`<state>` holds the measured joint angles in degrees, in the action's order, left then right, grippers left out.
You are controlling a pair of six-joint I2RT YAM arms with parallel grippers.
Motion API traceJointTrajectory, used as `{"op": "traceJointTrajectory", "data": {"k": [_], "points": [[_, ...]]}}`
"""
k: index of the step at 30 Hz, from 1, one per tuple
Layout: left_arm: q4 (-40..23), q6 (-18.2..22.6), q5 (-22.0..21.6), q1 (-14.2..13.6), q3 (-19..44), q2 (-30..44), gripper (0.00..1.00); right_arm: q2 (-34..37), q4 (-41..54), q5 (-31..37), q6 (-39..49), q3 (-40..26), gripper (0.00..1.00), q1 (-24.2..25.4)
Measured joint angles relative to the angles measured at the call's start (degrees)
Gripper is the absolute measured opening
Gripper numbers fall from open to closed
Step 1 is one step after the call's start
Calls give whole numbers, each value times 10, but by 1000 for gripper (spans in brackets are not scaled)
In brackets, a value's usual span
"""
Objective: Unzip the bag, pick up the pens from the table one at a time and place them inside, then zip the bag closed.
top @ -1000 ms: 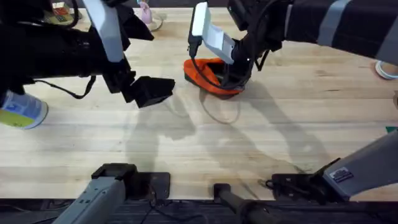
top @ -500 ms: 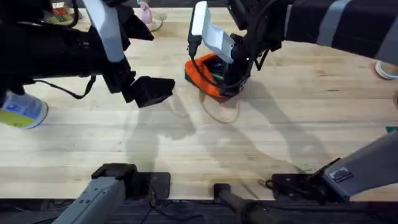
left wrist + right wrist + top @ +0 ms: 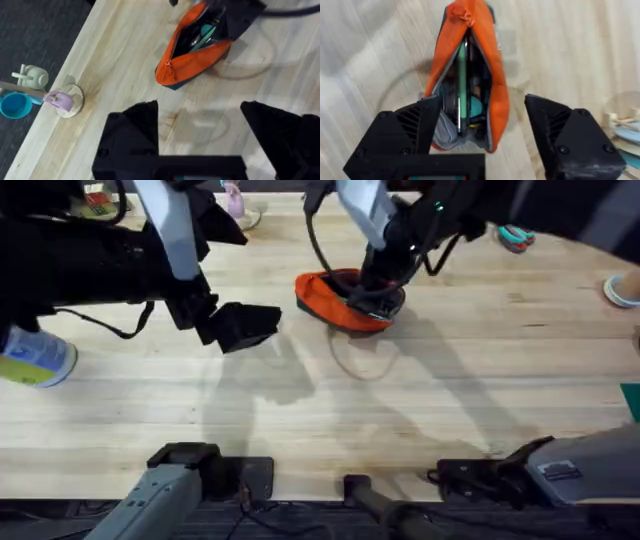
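The bag lies unzipped far back on the table with a green pen inside, the right hand hangs wide open and empty over it, maybe only zipping is left.

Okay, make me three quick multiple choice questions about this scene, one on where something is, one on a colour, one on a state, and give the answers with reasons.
1. Where is the right gripper?
A. directly over the bag
B. by the table's near edge
C. beside the left arm's base

2. What colour is the bag?
A. purple
B. orange
C. white

3. What state is the bag's zipper in?
A. fully closed
B. torn off
C. open

Answers:
1 A, the overhead view shows it above the bag.
2 B, its fabric is orange in the left wrist view.
3 C, a green pen shows inside through the gap.
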<state>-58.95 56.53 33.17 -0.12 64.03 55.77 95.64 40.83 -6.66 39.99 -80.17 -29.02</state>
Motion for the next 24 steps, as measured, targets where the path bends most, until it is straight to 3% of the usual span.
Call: {"op": "traceJointTrajectory", "data": {"k": [8, 19, 24], "points": [[0, 0, 0, 0, 0, 0, 993, -59, 17, 0, -40, -5, 997, -1], [-2, 0, 0, 0, 0, 0, 993, -75, 45, -21, -369, -5, 997, -1], [9, 0, 0, 0, 0, 0, 993, -75, 60, -29, -437, -5, 997, -1]]}}
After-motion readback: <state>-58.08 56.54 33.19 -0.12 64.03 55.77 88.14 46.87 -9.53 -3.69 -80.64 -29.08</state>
